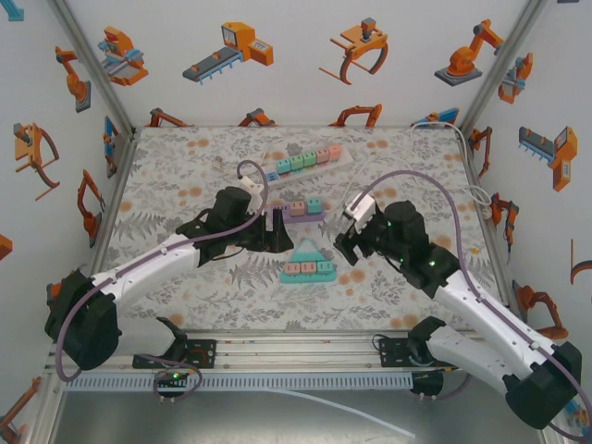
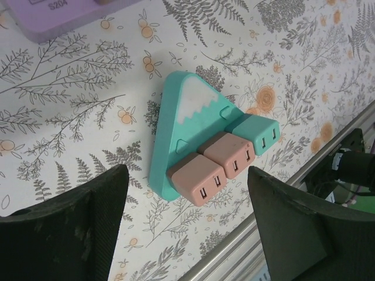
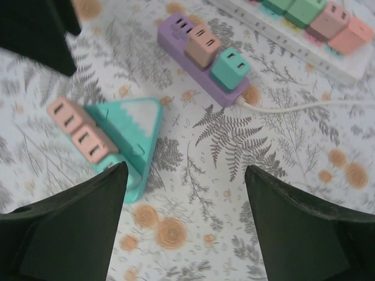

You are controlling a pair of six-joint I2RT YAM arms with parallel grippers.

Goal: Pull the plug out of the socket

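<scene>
The counter has a cloth with leaves and flowers on it. Near its middle lies the socket. It is green and shaped like a triangle, with a white top like a snowy hill. It lies flat, with its point to the far side. Three plugs sit in a row on its near edge, touching each other. From left to right they are pink, pink and green. All three are in the socket.

The left hand is just to the left of the socket and a bit farther back. In its own view its two dark fingers stand wide apart, with the socket and plugs on the counter below the gap. It holds nothing.

The right hand is just to the right of the socket. Its fingers are wide apart too, and it holds nothing. The socket lies between the two hands, and neither hand touches it.

Just past the socket lies a purple strip. A pink plug and a green plug stand on it, side by side. A thin white cable runs off from one end of it.

Farther back lies a long white strip, tilted across the counter. A row of green and pink plugs sits on it.
</scene>
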